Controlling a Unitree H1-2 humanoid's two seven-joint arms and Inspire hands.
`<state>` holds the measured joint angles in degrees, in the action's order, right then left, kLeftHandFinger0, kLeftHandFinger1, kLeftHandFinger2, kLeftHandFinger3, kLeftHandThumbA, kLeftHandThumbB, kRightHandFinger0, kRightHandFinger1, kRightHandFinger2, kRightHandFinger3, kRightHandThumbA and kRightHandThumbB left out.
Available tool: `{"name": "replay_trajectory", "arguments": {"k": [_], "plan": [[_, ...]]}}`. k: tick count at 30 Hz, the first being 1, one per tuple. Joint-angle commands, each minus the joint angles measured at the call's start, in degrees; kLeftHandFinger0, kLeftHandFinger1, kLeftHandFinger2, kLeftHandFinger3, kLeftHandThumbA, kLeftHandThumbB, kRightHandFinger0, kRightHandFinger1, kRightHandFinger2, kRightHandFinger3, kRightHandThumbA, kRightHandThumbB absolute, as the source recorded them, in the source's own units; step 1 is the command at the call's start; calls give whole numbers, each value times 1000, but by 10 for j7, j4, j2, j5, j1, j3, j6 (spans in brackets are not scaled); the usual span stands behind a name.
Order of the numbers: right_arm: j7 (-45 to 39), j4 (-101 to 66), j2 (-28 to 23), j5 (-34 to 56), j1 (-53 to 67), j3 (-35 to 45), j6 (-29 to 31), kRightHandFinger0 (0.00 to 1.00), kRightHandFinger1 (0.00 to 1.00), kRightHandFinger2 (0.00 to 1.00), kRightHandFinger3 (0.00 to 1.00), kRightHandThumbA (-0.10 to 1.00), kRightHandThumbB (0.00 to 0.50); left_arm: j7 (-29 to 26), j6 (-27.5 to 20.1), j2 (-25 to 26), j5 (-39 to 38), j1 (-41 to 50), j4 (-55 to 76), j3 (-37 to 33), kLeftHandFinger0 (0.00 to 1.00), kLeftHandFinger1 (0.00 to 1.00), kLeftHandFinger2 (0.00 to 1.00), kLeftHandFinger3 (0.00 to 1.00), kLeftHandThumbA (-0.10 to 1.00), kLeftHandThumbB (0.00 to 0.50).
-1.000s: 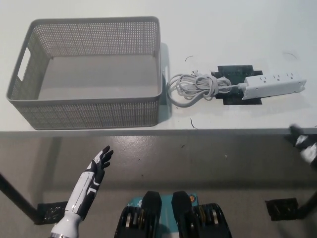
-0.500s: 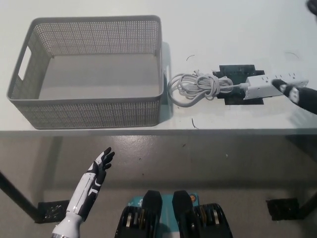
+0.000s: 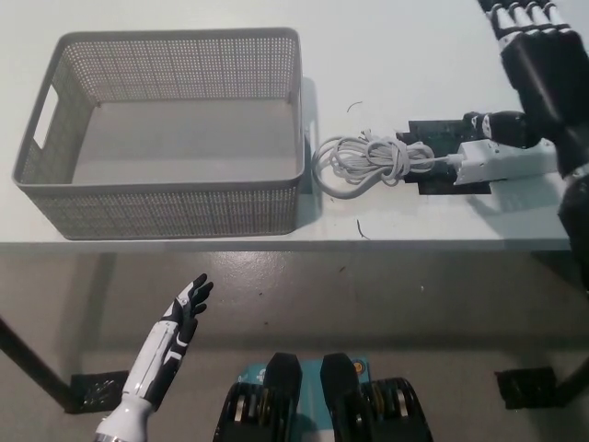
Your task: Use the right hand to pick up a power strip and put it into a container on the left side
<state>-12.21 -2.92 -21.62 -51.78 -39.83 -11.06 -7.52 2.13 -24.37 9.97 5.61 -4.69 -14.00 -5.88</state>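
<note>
A white power strip [image 3: 492, 163] lies on a black patch [image 3: 434, 131] at the right of the white table, its coiled white cord [image 3: 363, 162] stretching left toward the basket. My black right hand [image 3: 532, 64] hovers above the strip's right part, fingers spread and pointing away, thumb near the strip's top; it is open and hides the strip's far end. A grey mesh basket [image 3: 166, 212] stands empty on the left of the table. My white left hand [image 3: 184, 309] rests open below the table's front edge.
The table's front edge [image 3: 276, 246] runs across the middle of the view, with grey floor below it. Bare tabletop lies behind the cord and the strip. A few small dark marks dot the surface near the cord.
My right hand has moved from the lower right edge out over the table and now spreads above the power strip. The strip, cord and basket have not moved. The left hand stays put.
</note>
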Motion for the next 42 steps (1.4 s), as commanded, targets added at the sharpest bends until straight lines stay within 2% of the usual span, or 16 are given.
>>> {"name": "replay_trajectory", "arguments": {"k": [1,6,17,20,23,26,32,42], "plan": [[-3,42,-1,-50,-42,-19,-34,1000,1000,1000,1000,1000,368,9,-26,15,-1,-4,12,0,1000,1000,1000,1000,1000,267],[29,99,14,-60,-53,-43,-33,1000,1000,1000,1000,940,370,8,-26,16,4,-7,15,3,1000,1000,1000,1000,1000,270],[58,200,23,-58,-60,-69,-33,1000,1000,1000,1000,1000,376,15,-24,18,4,-11,15,4,1000,1000,1000,1000,1000,267],[65,212,27,-52,-58,-72,-32,1000,1000,1000,1000,996,369,16,-22,17,4,-11,14,5,1000,1000,1000,1000,1000,277],[49,203,27,-52,-51,-77,-42,1000,1000,1000,1000,993,365,19,-18,14,4,-5,20,3,1000,1000,1000,1000,1000,265],[61,217,29,-54,-54,-81,-42,1000,1000,1000,1000,955,348,23,-12,14,-1,-3,23,3,1000,1000,1000,1000,1000,271],[88,253,30,-56,-75,-88,-41,1000,1000,1000,1000,1000,357,24,-16,16,0,-10,24,7,1000,1000,1000,1000,1000,244],[141,328,54,-53,-101,-100,-44,1000,1000,1000,1000,989,352,26,-17,14,-6,-9,25,10,1000,1000,1000,1000,1000,237]]}}
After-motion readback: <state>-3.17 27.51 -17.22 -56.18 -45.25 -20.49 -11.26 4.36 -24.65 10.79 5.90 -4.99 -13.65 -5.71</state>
